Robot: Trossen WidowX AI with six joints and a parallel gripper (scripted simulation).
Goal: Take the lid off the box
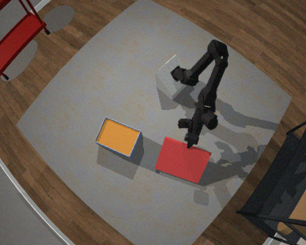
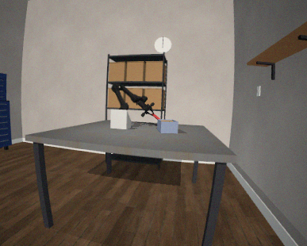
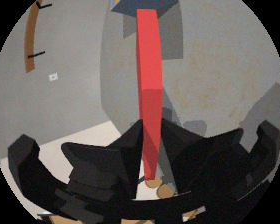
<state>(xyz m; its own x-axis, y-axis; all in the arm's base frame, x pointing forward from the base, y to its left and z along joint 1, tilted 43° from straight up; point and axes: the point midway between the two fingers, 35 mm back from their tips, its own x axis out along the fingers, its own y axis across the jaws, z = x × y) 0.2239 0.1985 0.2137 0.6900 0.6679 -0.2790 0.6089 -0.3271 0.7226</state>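
Observation:
The red lid is off the box and to its right, apart from it. My gripper is shut on the lid's far edge and holds it above the table. In the side view the lid slopes down from the gripper toward the box. In the wrist view the lid is seen edge-on between the fingers.
A white block stands by the arm's base at the back of the table. A red cart stands beyond the table's far left corner. A dark shelving rack stands off its right side.

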